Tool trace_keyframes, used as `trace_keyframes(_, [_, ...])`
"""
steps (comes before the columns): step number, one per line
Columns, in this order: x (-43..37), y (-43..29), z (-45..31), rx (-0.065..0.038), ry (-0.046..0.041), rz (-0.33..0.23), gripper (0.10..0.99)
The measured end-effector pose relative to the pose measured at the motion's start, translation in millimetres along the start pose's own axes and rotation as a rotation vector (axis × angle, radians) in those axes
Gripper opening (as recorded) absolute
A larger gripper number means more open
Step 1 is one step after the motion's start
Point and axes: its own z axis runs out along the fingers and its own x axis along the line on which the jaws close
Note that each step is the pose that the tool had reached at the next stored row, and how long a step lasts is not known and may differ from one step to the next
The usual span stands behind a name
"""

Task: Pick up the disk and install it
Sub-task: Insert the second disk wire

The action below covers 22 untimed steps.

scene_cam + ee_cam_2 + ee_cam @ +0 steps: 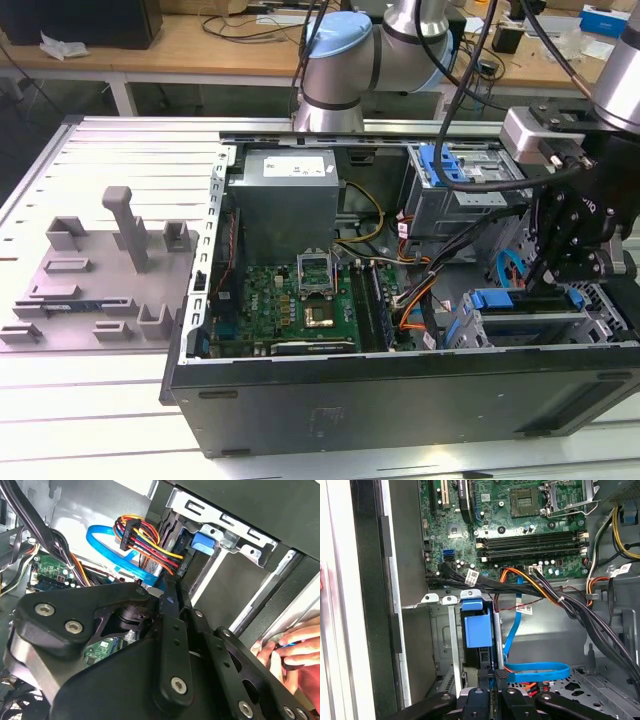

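My gripper hangs over the metal drive cage at the exterior view's right end of the open computer case. In both wrist views the fingers are drawn together on a thin slab seen edge-on, the disk. The disk stands upright in the cage slot, right beside the blue latch piece. In the second wrist view my gripper meets at the slab's edge, close to the latch piece. Most of the disk is hidden.
A flat blue cable and bundled coloured wires loop close to the slot. The motherboard fills the case's middle and the power supply sits behind it. A person's hands hold a small object beyond the case. Grey fixtures stand at the exterior view's left.
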Motion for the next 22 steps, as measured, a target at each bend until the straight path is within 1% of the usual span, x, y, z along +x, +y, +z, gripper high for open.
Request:
trace_keyframes(3, [0.1,1.1,-0.2,0.000,0.0000,-0.005,0.161])
trace_keyframes(4, [0.1,1.4,-0.4,0.000,-0.0003,-0.005,0.173])
trace_keyframes(5, [0.3,1.8,-2.0,0.001,-0.0003,-0.005,0.231])
trace_keyframes(6, [0.3,1.9,-2.6,0.001,-0.0002,-0.005,0.231])
trace_keyframes(8, [0.5,2.2,-5.0,0.003,-0.0002,-0.005,0.353])
trace_keyframes(9, [0.7,2.2,-7.6,0.004,-0.0003,-0.005,0.471])
trace_keyframes(11, [1.0,2.2,-11.9,0.004,-0.0004,-0.005,0.592])
trace_keyframes(12, [1.1,2.1,-15.3,0.004,-0.0004,-0.005,0.592])
trace_keyframes(13, [0.7,2.1,-17.4,0.004,-0.0003,-0.005,0.655])
trace_keyframes(15, [0.3,2.2,-19.9,0.004,-0.0003,-0.005,0.655])
trace_keyframes(17, [-0.3,2.2,-25.1,0.004,-0.0003,-0.005,0.655])
trace_keyframes(18, [-0.7,2.2,-27.0,0.004,-0.0004,-0.005,0.576])
trace_keyframes(19, [-1.6,2.2,-28.7,0.004,-0.0006,-0.005,0.451])
trace_keyframes(20, [-1.8,2.2,-29.2,0.004,-0.0007,-0.005,0.451])
trace_keyframes(22, [-1.9,2.3,-29.6,0.004,-0.0005,-0.005,0.329])
